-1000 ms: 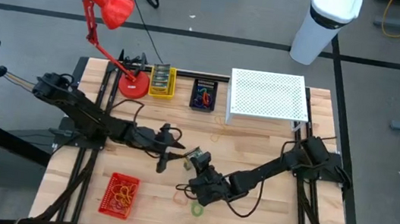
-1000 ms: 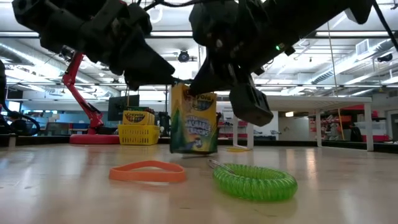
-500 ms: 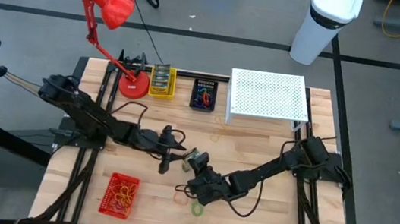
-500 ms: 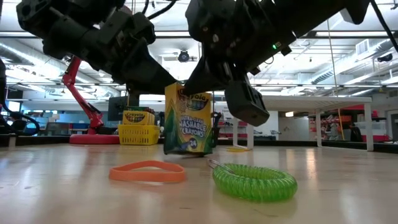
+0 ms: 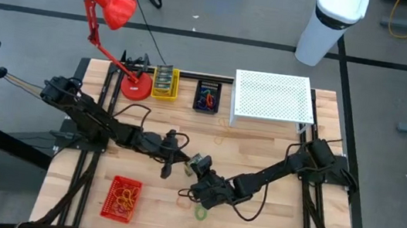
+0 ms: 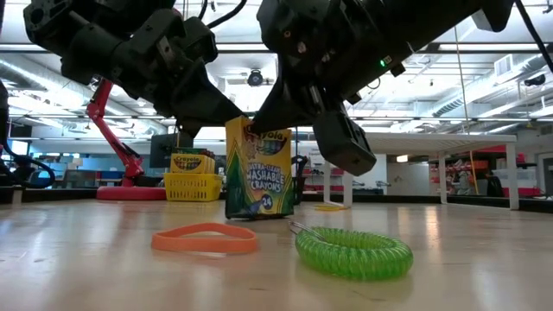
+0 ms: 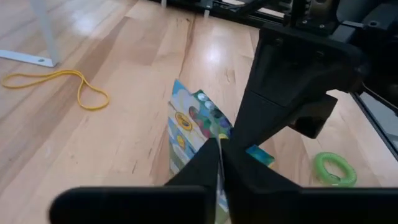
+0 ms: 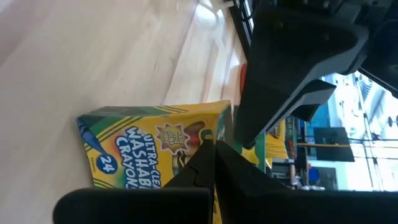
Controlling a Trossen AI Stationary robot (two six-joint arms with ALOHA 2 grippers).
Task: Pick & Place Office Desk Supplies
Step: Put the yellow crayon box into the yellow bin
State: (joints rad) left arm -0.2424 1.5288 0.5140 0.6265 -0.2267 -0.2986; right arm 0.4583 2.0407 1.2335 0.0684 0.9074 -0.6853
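Two grippers meet at one yellow-and-green cardboard crayon box [image 6: 259, 168], which stands upright on the table, long axis vertical. My left gripper [image 5: 179, 156] and my right gripper [image 5: 198, 169] both reach its top edge from opposite sides. In each wrist view my fingers are pressed together with a thin edge of the box between the tips, so I judge both grippers clamped on the box. Neither arm is nearer; the box sits directly between and just below my fingertips.

The light wooden table [image 5: 261, 148] carries the remaining items. An orange rubber loop [image 6: 205, 238] and a green coiled plastic loop [image 6: 354, 251] lie near the box, on the near side. A red plastic bin [image 5: 121, 197] sits beside my left arm. A yellow basket of crayon boxes [image 5: 164, 83] stands well beyond my grippers at the far edge.

Any lift requires that one gripper release first.
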